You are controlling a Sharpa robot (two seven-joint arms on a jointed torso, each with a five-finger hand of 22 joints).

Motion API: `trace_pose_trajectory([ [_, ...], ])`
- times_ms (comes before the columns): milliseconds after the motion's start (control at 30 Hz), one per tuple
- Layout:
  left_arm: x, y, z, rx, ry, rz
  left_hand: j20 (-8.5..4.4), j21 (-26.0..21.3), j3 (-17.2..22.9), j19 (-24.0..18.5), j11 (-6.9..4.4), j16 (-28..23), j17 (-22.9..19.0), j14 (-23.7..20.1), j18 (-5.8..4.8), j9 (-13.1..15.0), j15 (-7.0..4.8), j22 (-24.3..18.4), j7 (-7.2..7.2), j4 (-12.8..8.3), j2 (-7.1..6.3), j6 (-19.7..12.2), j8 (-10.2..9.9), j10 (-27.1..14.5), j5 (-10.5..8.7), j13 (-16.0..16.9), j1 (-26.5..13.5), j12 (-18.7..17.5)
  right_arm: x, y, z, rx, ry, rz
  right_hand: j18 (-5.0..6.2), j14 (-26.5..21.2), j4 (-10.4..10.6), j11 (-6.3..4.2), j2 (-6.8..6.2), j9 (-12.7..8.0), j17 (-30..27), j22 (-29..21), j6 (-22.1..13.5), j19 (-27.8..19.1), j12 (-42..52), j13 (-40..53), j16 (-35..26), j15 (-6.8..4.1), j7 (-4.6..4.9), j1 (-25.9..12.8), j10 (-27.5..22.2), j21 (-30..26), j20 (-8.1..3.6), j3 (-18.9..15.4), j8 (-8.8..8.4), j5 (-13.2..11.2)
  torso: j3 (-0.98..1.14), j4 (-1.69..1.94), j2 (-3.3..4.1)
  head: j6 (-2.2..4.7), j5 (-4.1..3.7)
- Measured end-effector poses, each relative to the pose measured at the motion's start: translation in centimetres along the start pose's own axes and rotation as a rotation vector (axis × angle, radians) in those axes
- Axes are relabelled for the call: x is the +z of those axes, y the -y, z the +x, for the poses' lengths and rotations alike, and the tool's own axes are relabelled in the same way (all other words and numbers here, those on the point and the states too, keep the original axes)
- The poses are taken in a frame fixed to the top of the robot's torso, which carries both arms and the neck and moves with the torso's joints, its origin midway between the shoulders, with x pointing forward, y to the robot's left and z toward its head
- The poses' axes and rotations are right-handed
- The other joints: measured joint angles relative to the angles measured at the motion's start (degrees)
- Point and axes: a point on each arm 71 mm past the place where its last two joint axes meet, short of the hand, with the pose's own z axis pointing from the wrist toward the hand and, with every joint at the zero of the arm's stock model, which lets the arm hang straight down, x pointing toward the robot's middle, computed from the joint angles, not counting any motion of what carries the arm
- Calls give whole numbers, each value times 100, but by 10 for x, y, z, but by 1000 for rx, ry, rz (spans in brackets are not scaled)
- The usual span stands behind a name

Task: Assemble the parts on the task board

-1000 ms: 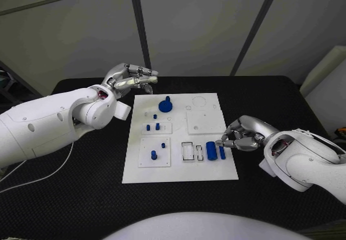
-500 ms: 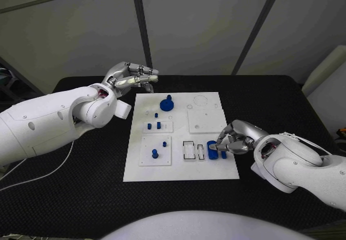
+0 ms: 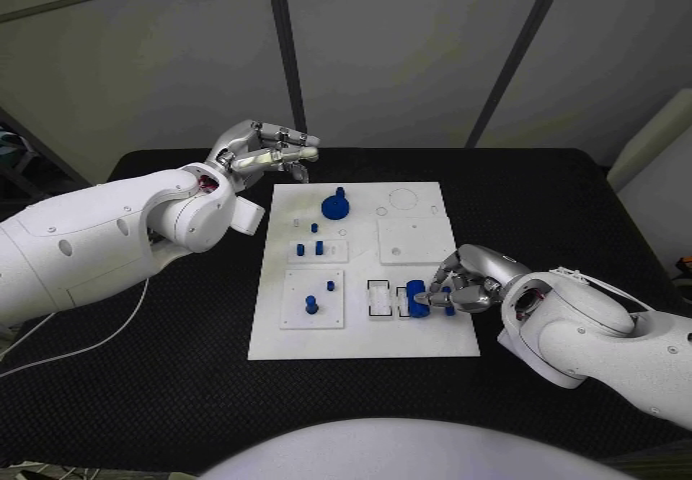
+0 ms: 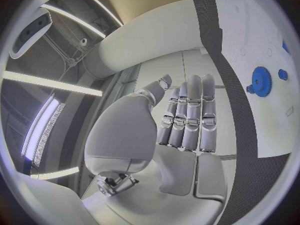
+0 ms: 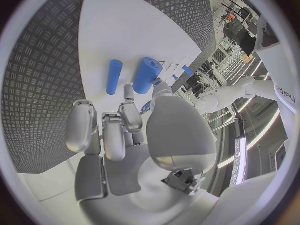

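The black table (image 3: 173, 330) carried a single thing laid flat on it — the white task board (image 3: 361, 340), set lengthwise at its middle. The board ran from near the far edge toward the near side. A pale cable (image 3: 87, 335) trailed over the table's left part — well apart from the board.

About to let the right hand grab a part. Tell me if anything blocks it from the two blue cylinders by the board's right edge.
Nothing visible does. The right hand is already at the thick blue cylinder, fingertips beside it; the thin blue cylinder lies next to it on the task board, bare board between.
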Motion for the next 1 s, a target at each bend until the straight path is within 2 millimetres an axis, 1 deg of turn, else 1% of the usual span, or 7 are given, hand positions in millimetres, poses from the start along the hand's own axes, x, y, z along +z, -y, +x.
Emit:
trace_pose_trajectory([
  [433,-1,0,-1,0,-1,-1,0,0,0,0,0,0,1,0,0,0,0,0,0,0,0,0,0,0,0,0,0,0,7,-7,11,-19,-11,-5,0,1,-25,1,5,77,-1,-1,-32,0,17,36,0,2,9,59,1,0,0,-39,115,-4,-2,4,-2,-15,27],
  [733,-1,0,-1,0,-2,-1,0,-1,0,0,0,0,-4,0,0,0,0,0,0,0,0,0,0,0,0,0,0,0,8,-8,11,-27,-5,-4,0,1,-50,1,4,89,-1,-2,-63,0,25,42,-1,2,19,167,1,0,0,-96,101,77,-3,1,-4,-21,43],
  [833,-1,0,0,0,-3,-2,0,-23,0,0,21,0,-4,0,0,0,0,0,0,0,0,0,0,-21,0,0,0,0,8,-8,11,-29,-3,-4,1,0,-94,1,6,151,-1,-2,-135,0,26,63,-1,2,9,287,0,0,0,-157,142,359,-2,-1,-4,-19,42],
  [900,-1,0,0,-1,-4,-2,0,-23,0,0,21,0,-4,0,0,0,0,0,0,0,0,0,0,-21,0,1,0,0,9,-9,10,-30,0,-4,1,0,-119,12,27,189,-1,4,-152,0,25,76,-1,3,-2,414,-10,0,0,-182,198,734,-1,-1,-6,-19,34],
  [933,-1,0,0,-1,-4,-2,0,-22,0,0,21,0,-4,0,0,0,0,0,0,0,0,0,0,-21,0,0,0,0,9,-9,10,-30,0,-4,0,0,-121,12,28,193,-1,5,-157,-1,25,78,-1,3,2,416,-10,0,0,-181,204,761,-1,-2,-7,-18,32],
  [967,-1,0,0,-1,-4,-2,0,-22,0,0,21,0,-4,0,0,0,0,0,0,0,0,0,0,-21,0,1,0,0,8,-9,10,-29,2,-4,0,0,-142,6,45,229,-1,22,-167,0,25,111,8,3,3,516,-5,0,0,-191,236,1068,-1,-3,-7,-16,26],
  [1000,-1,0,0,-1,-5,-2,0,-23,0,0,21,0,-4,0,0,0,0,0,0,0,0,0,0,-21,0,0,0,0,8,-9,10,-28,4,-4,0,0,-142,-2,69,235,-1,32,-180,6,43,144,23,3,7,564,4,0,-6,-191,239,1246,-1,-3,-7,-15,24],
])
